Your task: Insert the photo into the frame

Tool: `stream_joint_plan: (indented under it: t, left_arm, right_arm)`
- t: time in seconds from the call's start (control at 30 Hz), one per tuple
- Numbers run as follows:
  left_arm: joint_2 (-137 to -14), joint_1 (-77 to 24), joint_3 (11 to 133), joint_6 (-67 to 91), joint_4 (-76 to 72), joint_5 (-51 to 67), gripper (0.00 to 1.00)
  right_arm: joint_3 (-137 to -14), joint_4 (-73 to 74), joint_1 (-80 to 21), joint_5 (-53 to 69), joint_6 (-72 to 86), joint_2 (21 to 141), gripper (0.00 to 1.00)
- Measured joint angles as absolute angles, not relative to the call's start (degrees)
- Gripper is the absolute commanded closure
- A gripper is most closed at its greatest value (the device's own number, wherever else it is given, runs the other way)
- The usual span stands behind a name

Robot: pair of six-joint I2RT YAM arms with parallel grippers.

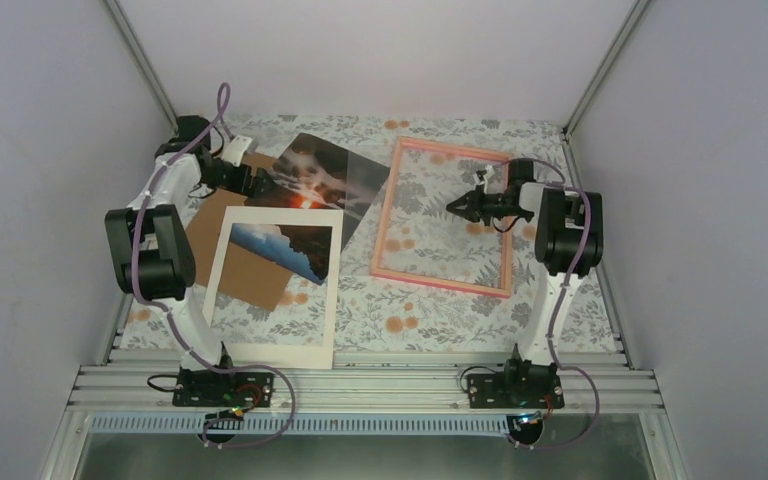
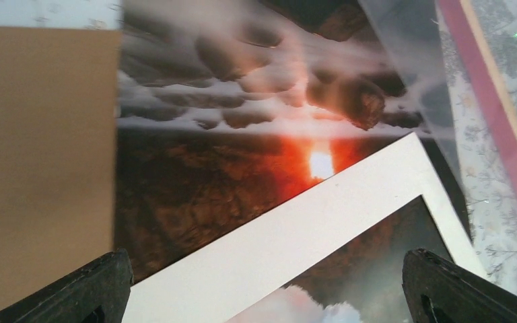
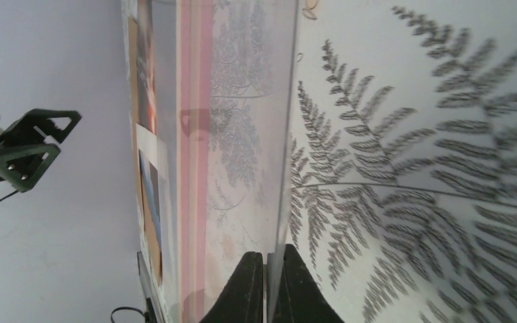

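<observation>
Ok, top view gives layout: photo (image 1: 312,175) lies flat just left of the frame (image 1: 440,284), skewed. Its long axis runs diagonally, far end toward the frame, near end tucked under the white mat (image 1: 270,335). The left wrist shows me the left gripper (image 2: 262,299) spread wide above the print. Only the right wrist shows the right gripper (image 3: 266,286) pinched on the clear pane (image 3: 242,134) edge.

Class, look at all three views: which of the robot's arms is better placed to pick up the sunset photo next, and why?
Left. The left gripper, open, sits at the photo's edge. The right gripper is shut on the clear pane at the frame, farther away.
</observation>
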State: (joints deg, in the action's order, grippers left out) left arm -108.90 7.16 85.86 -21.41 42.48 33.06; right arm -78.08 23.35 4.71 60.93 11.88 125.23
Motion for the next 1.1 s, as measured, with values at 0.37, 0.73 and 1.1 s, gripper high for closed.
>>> stream_joint_plan:
  t: [0.37, 0.73, 1.1]
  left_arm:
    - [-106.6, 10.2, 90.1, -23.1, 45.1, 28.6, 0.00]
    - [-109.4, 10.0, 92.1, -23.0, 45.1, 28.7, 0.00]
    - [-109.4, 10.0, 92.1, -22.9, 45.1, 28.7, 0.00]
  right_arm:
    - [-73.7, 20.7, 8.2, 55.8, 12.5, 120.7, 0.96]
    - [-72.4, 20.5, 10.6, 52.7, 12.0, 119.8, 0.96]
    - [-72.4, 22.9, 10.6, 50.5, 9.3, 119.7, 0.96]
